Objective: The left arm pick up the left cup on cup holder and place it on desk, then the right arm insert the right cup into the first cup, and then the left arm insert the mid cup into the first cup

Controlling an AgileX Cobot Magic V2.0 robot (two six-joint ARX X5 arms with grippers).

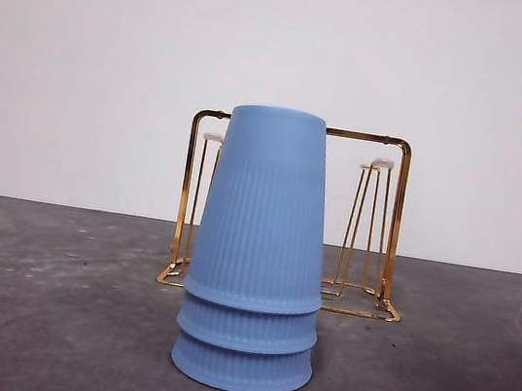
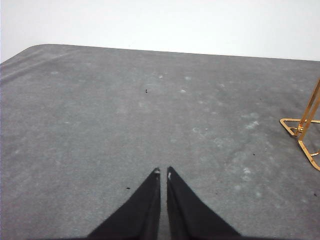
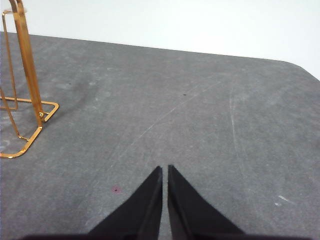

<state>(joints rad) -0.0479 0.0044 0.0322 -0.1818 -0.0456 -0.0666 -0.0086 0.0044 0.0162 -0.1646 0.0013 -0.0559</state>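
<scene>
You have three pale blue ribbed plastic cups [image 1: 254, 273] nested upside down in one stack, standing on the dark grey matte table [image 1: 37, 310] at the centre of the front view, just in front of the shiny gold wire cup holder [image 1: 384, 224]. The holder's white-tipped pegs are bare, so by the look of it all three placements are done.

Should you need to touch the stack, expect it to be light and stiff, with a tapered wall that could slip upward out of a pinch. Take hold low, across the ribbed band near the stepped rims, where the ridges give some bite; a grip high on the top cup may lift that one alone or tip the stack.

The left claw [image 2: 163, 173] is clenched on nothing, low in its wrist view over bare table, with the holder's base corner at the right edge of that frame. The right claw [image 3: 164, 169] is likewise pressed shut and empty, the holder at the upper left of its view.

There is open table on both sides of the stack. The table's rounded corners show in both wrist views, well apart from the claws.
</scene>
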